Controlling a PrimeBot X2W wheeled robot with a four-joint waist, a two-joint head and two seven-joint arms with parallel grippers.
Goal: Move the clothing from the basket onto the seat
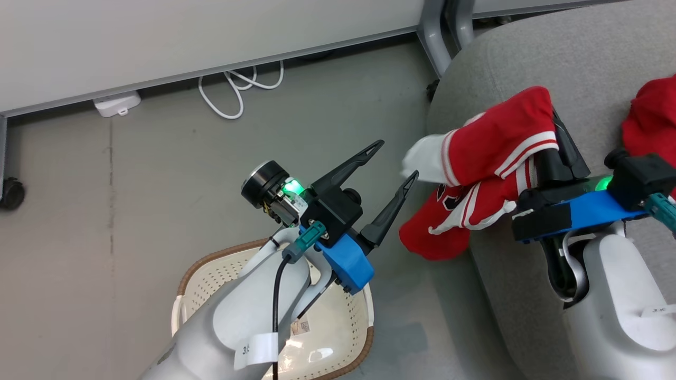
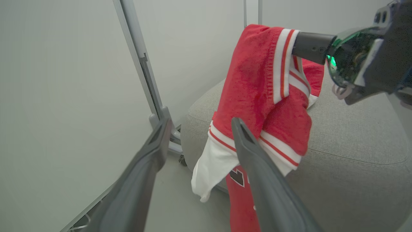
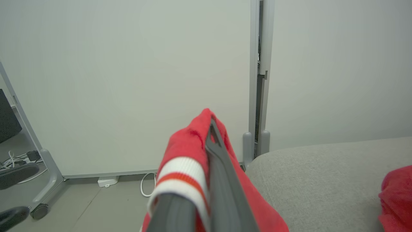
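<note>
Right, big picture first: the seat (image 1: 570,63) takes up the upper right of the head view, and the last delivery looks to be underway. The basket (image 1: 206,287) sits at the bottom centre. What shows of its floor has a paper label and no red cloth.

The jersey (image 1: 491,148) hangs at centre right, held in the air beside the sofa's rounded edge with its lower half dangling towards the floor. The plain red garment (image 1: 652,116) lies on the cushion at the far right.

The right end effector (image 3: 214,141) is clamped shut on the jersey, with cloth folded over its fingers. The left end effector (image 1: 398,158) is spread wide and holds nothing, its tips just beside the jersey's white hem.

My read: the next move is to carry the jersey further over the cushion before letting go, or it may slide off.

Hard to see:
- The left forearm and the frame's bottom edge hide much of the basket.
- The frame's right edge cuts the plain garment.
- The jersey's black numerals barely peek out.
</note>
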